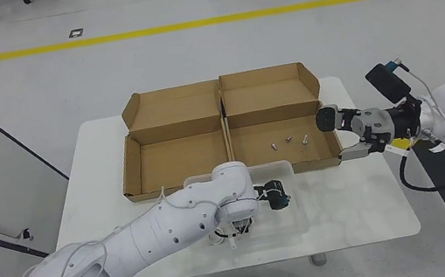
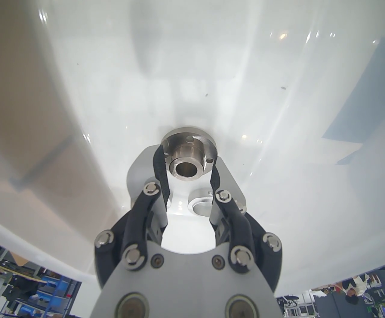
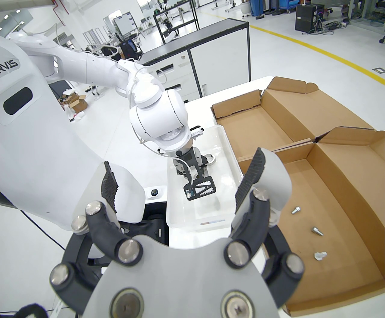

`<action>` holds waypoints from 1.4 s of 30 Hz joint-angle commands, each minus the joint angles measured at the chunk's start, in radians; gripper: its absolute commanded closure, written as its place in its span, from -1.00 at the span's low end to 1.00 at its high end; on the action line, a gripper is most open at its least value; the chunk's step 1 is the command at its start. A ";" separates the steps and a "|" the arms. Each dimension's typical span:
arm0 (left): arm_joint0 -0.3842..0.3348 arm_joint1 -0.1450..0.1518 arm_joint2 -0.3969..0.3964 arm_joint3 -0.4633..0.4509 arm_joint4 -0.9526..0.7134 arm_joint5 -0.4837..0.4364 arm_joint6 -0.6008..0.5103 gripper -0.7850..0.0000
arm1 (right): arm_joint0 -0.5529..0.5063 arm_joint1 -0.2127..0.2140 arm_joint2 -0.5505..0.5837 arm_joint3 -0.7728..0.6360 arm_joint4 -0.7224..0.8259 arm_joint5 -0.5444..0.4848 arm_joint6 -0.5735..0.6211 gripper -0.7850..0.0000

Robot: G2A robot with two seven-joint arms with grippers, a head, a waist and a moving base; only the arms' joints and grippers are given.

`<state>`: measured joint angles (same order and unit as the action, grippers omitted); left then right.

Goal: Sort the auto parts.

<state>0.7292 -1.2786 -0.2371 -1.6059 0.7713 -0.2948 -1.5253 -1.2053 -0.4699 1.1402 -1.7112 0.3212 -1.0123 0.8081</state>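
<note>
1. Three small bolts lie sorted in the cardboard box just beyond the white tray.
2. Inside the tray, the left gripper has its jaws part open around a flanged hub. A silver ring just beside it is not yet sorted.
3. Off to one side of the tray, the right gripper hovers with its jaws apart.

From above, the left arm hides much of the white tray. Three metal parts in the right cardboard box are small bolts. A second metal ring sits partly behind the left pincer, whose jaws are part open around the flanged bushing.
</note>
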 commanded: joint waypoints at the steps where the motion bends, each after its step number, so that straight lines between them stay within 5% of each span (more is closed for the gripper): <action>1: -0.001 0.000 0.001 0.003 -0.004 -0.003 0.003 0.07 | 0.000 -0.001 0.000 0.000 -0.001 0.000 0.000 -1.00; 30: -0.010 0.001 0.014 0.018 -0.032 -0.015 0.016 0.12 | 0.000 -0.001 0.000 0.000 -0.001 0.000 0.000 -1.00; 31: -0.011 -0.001 0.015 0.022 -0.033 -0.017 0.017 0.18 | 0.000 -0.001 0.000 0.000 -0.001 0.000 0.000 -1.00; 33: -0.012 -0.004 0.015 0.027 -0.034 -0.020 0.020 0.95 | 0.000 -0.001 0.000 0.000 -0.001 0.000 0.000 -1.00; 42: -0.009 -0.009 0.009 0.027 -0.024 -0.018 0.019 1.00 | 0.000 -0.001 0.000 0.000 -0.001 0.000 0.000 -1.00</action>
<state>0.7191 -1.2872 -0.2275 -1.5787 0.7465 -0.3136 -1.5064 -1.2053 -0.4699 1.1402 -1.7112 0.3212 -1.0123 0.8081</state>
